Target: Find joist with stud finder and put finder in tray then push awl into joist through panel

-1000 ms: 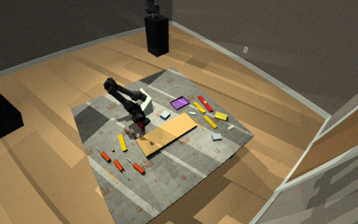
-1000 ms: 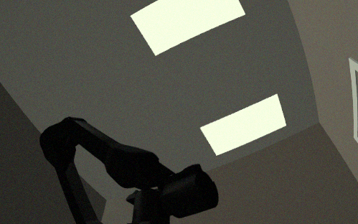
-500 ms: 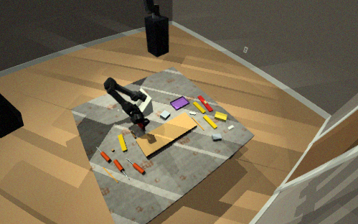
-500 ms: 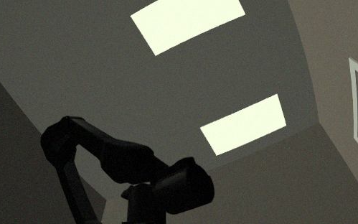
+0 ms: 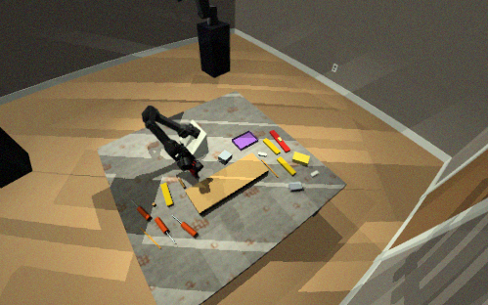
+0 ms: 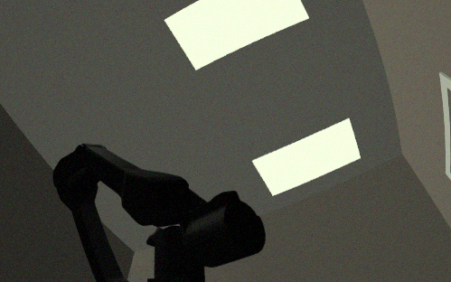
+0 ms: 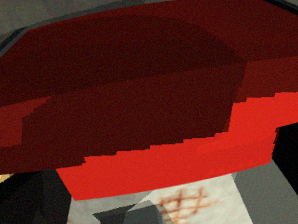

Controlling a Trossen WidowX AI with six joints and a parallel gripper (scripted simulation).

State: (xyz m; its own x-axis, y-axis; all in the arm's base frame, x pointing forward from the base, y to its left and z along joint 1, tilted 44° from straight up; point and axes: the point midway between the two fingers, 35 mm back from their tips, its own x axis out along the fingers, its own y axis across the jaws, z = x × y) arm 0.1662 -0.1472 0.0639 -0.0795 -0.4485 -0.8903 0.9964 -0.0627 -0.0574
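My gripper (image 5: 195,171) (image 7: 165,132) is shut on the red stud finder (image 5: 193,168) (image 7: 165,172), which fills most of the wrist view. In the top view they appear near the left end of the far long edge of the tan floor panel (image 5: 232,182), with a dark shadow on the panel. The height of the stud finder above the surface is hard to tell. The purple tray (image 5: 244,140) lies behind the panel and looks empty. Three orange-handled tools (image 5: 143,213) (image 5: 161,225) (image 5: 189,229) lie at the front left; which is the awl cannot be told. The joist is hidden.
A yellow bar (image 5: 166,195) lies left of the panel. A pale block (image 5: 225,156) stands behind it. Right of the tray are a red level (image 5: 285,146), two more yellow bars (image 5: 271,146) (image 5: 287,166) and a yellow block (image 5: 300,158). A grey block (image 5: 295,187) lies farther right.
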